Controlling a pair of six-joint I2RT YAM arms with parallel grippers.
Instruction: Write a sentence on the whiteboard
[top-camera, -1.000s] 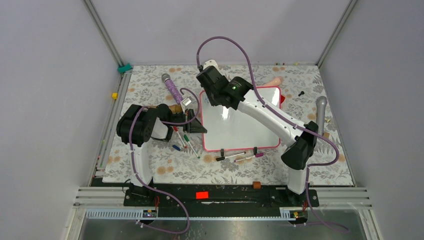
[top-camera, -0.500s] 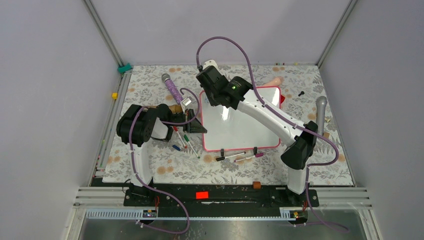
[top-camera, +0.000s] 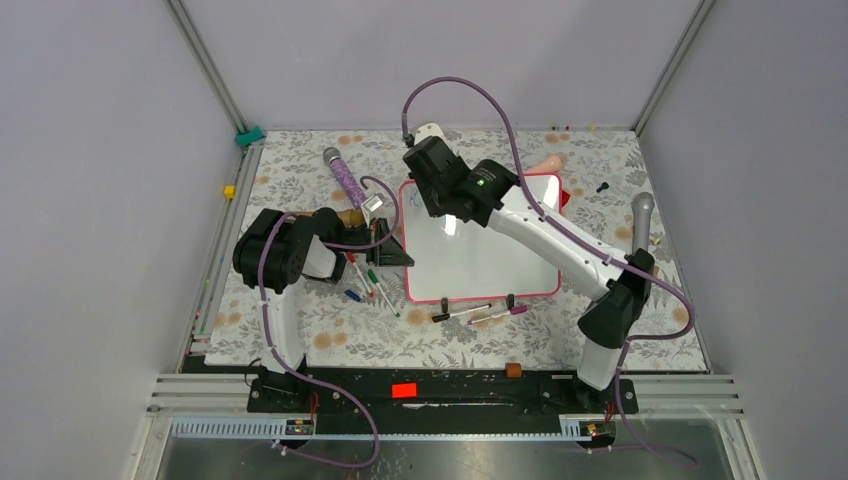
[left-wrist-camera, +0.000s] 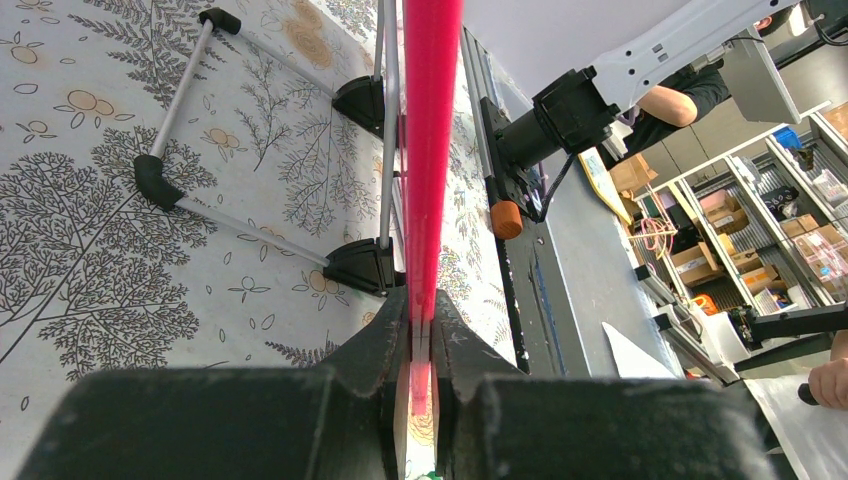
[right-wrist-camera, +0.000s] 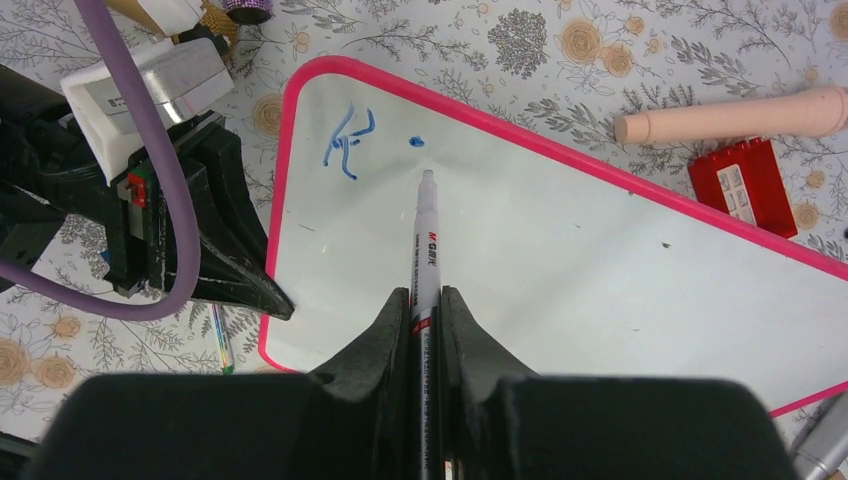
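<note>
While left jaws pinch whiteboard (top-camera: 485, 262), right jaws grip marker (right-wrist-camera: 427, 232) (floral tablecloth (top-camera: 290, 185), grey walls (top-camera: 100, 200)).

Robotics laboratory, test cell. Pale grey panel walls (top-camera: 430, 50) framed by silver aluminium-profile posts (top-camera: 207, 65) enclose a table covered with a floral-print cloth (top-camera: 290, 180). Two white-and-black robot arms (top-camera: 545, 235) stand on a black base rail (top-camera: 450, 392) at its near edge. Beyond that edge are open storage shelving (left-wrist-camera: 790, 170), brown cardboard boxes (left-wrist-camera: 697, 262) and a person in a black shirt (left-wrist-camera: 700, 92).
</note>
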